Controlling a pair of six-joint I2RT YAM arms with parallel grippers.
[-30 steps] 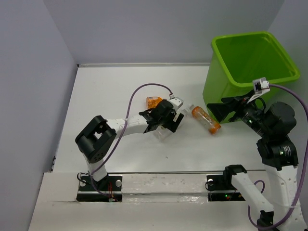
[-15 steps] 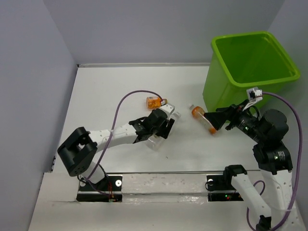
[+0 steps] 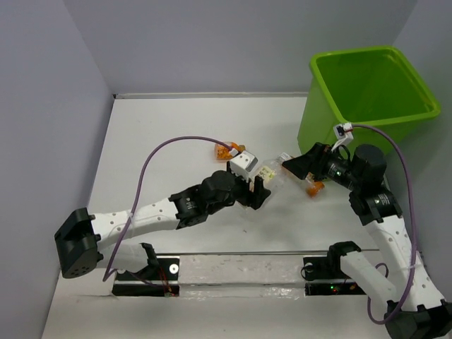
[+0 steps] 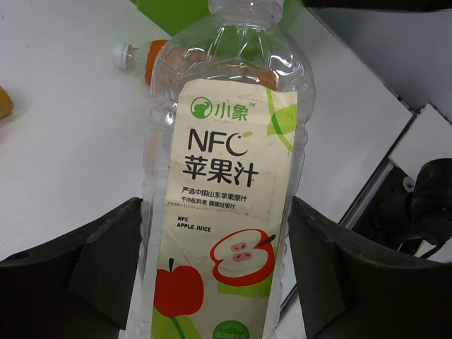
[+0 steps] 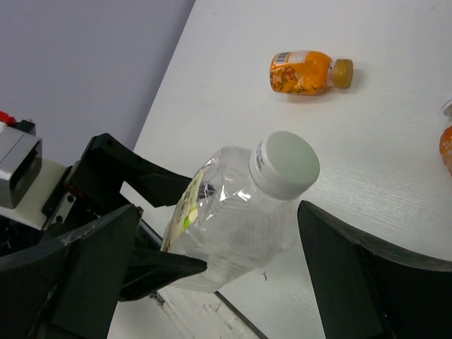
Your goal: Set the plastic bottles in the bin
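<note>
Orange bottle (image 3: 226, 150) is lying on its side beyond the left arm. Second orange bottle (image 3: 316, 188) is lying partly under the right gripper (image 5: 215, 208). Left gripper (image 4: 219, 282) is clamping the clear apple-juice bottle (image 4: 226, 162). Right gripper is gaping wide around its cap, not touching. Lime-green bin (image 3: 332, 131) is standing far right on the white table (image 3: 162, 134), with grey walls around.

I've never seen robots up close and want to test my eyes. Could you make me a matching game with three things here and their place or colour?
Things:
1. clear bottle
2. bin
3. yellow-capped orange bottle

Descriptions:
A. lying on the table
B. lime green
C. gripped by the left gripper

Pairs: 1-C, 2-B, 3-A.
</note>
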